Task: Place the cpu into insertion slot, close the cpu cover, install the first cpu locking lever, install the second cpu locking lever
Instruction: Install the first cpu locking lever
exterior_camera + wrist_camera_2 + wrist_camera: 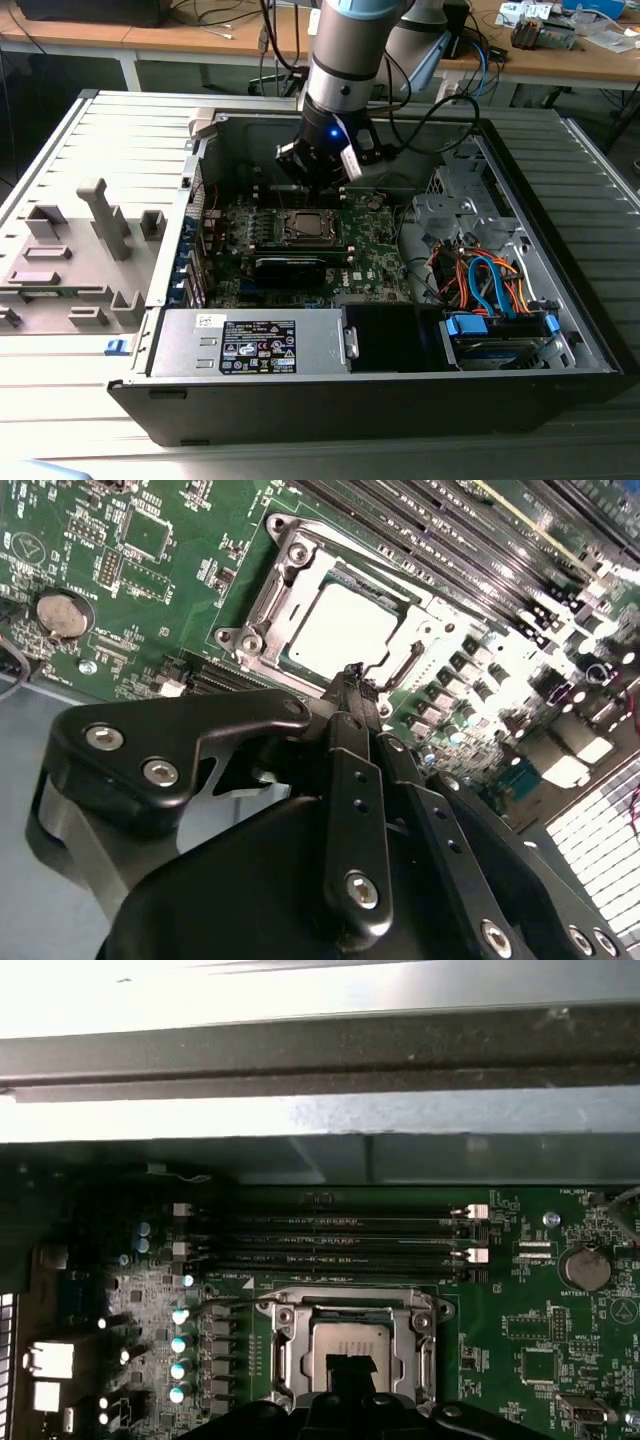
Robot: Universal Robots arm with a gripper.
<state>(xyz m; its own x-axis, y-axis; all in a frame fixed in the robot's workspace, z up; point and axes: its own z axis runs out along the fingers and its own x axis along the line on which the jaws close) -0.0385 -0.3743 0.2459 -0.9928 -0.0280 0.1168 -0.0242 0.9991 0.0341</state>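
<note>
Gripper [352, 676], fingers pinched together and holding nothing, hovers at cpu cover's [300, 565] six-o'clock edge; lever work probably needs steady, square pressure.

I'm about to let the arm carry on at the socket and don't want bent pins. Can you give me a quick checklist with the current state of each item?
1. Cpu seated in the slot: ok, its silver top lies flat inside the rim in both wrist views.
2. Cover down over the cpu: ok, the frame appears to lie around the chip.
3. Locking levers latched: cannot tell.
4. Gripper placed over the socket: ok, its tip hangs at the socket's edge.
5. Jaws empty: ok, shut on nothing.
6. Stray parts on the board near the socket: ok, none seen.
</note>
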